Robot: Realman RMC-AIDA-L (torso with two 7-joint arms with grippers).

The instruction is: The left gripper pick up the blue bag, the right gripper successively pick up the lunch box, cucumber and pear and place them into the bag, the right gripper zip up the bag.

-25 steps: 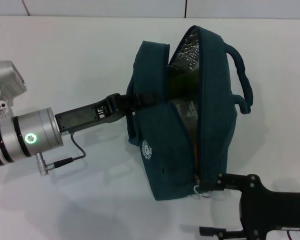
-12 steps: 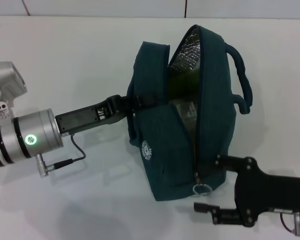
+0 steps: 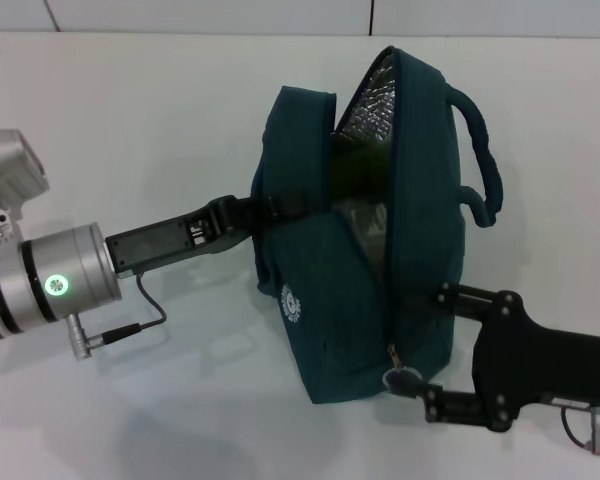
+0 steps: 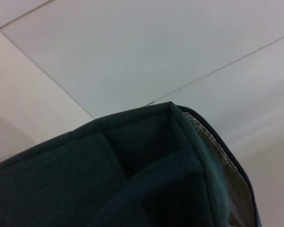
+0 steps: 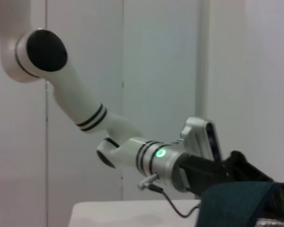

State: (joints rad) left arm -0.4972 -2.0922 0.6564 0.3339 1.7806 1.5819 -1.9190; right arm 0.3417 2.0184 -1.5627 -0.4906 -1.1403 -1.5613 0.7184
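Blue bag (image 3: 365, 230) sits centre frame on the white table (image 3: 160, 110), mouth gaping, foil lining and something green visible inside. Left claw (image 3: 265, 208) comes in from the left, clamped on the fabric of the bag's left side – likely to brace the bag and keep the zip line taut. Right claw (image 3: 430, 345) at lower right, fingers spread wide either side of the bag's corner; the zipper ring (image 3: 400, 378) sits beside the lower finger, not gripped. Zip not yet closed.
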